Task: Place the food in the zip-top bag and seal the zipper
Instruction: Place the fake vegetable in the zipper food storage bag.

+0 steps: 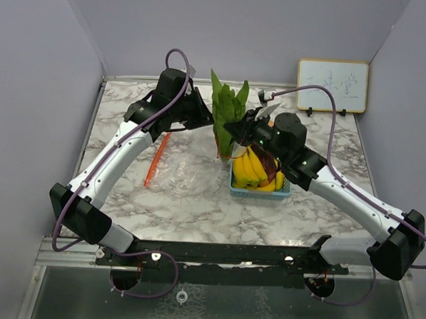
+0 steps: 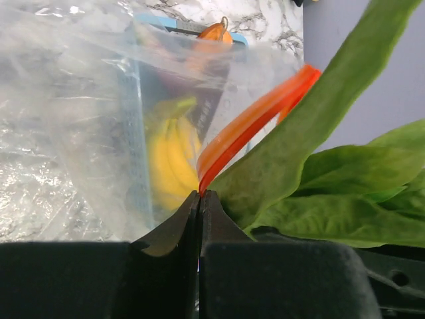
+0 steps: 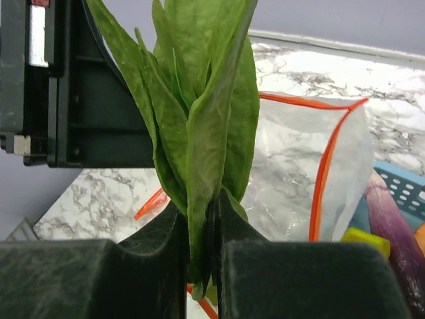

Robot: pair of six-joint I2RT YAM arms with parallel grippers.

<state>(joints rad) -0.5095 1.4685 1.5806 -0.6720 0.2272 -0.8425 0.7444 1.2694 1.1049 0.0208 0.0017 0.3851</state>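
Note:
My right gripper (image 1: pixel 237 129) is shut on the stem end of a long green leafy vegetable (image 1: pixel 226 109) and holds it upright; in the right wrist view the leaves (image 3: pixel 199 100) rise from between my jaws (image 3: pixel 202 206). My left gripper (image 1: pixel 203 113) is shut on the orange zipper edge (image 2: pixel 255 119) of the clear zip-top bag (image 1: pixel 180 168), lifting that side. The leaves (image 2: pixel 319 173) lie right beside it. The yellow bananas (image 1: pixel 252 169) sit in the light-blue basket (image 1: pixel 260 193). They show blurred through the bag (image 2: pixel 171 159).
A small whiteboard (image 1: pixel 332 86) stands at the back right. The basket (image 3: pixel 402 189) also holds a purple vegetable (image 3: pixel 392 212), a yellow piece (image 3: pixel 365 240) and an orange piece (image 2: pixel 214 31). Grey walls close in the marble table (image 1: pixel 196 209).

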